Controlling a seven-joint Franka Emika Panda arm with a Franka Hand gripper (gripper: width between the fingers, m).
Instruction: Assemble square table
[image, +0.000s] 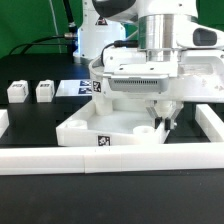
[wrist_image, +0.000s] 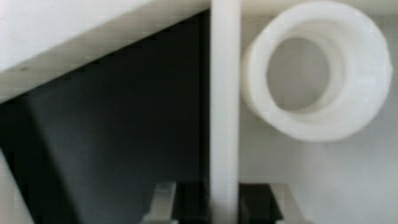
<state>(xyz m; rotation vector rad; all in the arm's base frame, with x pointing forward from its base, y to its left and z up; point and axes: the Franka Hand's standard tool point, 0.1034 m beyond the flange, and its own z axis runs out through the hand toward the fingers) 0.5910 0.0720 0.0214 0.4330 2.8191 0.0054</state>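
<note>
Square table top (image: 108, 122) flat on bench (image: 110, 195), sockets up. Claw (image: 163, 119) clenched on its rim, one socket (wrist_image: 320, 128) just beside.

My fingers (wrist_image: 166, 203) black; square top (image: 118, 126) white, its edge tag (image: 103, 141) black-and-white; legs (image: 17, 91) white, tagged alike; table (image: 100, 200) black, rail (image: 40, 160) white

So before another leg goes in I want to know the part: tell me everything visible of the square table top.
The square table top is white and plastic-looking, with a raised rim, round corner sockets and a black-white tag on its near edge. It lies rim up on the dark table, one leg fitted. The gripper meets its corner on the exterior view's right, jaws apparently closed on the rim wall.
</note>
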